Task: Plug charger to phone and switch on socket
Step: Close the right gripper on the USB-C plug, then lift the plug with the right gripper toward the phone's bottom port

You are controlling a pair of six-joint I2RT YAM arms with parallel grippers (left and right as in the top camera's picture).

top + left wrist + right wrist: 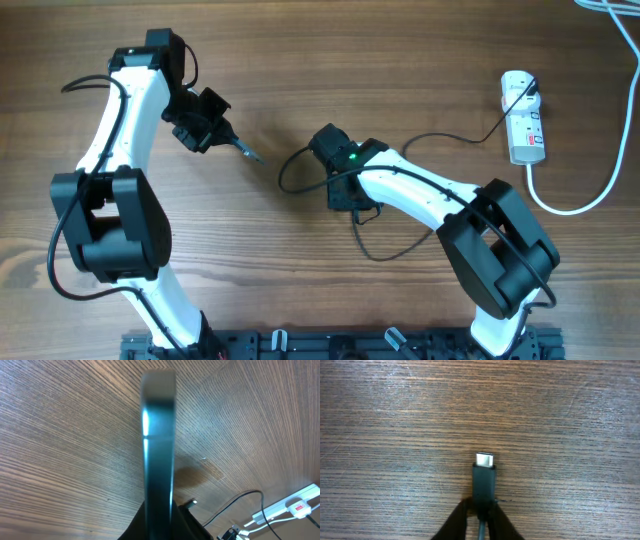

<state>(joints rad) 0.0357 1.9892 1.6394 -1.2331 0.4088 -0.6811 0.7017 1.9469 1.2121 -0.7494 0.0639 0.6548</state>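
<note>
Over the grained wood table (300, 60), the left gripper (160, 514) clamps the phone (159, 450), a slim, glassy teal slab held edge-on. Mid-table, the right gripper (480, 507) pinches the charger (484, 480) by its black stem, flat metal tip poking out. Far right lies the white oblong socket (525, 125), the charger's other end plugged into it.

Teal phone (159, 460); black, silver-tipped charger (484, 482); white socket (524, 120), seemingly red-marked; brown wood-grain table (300, 60).
</note>
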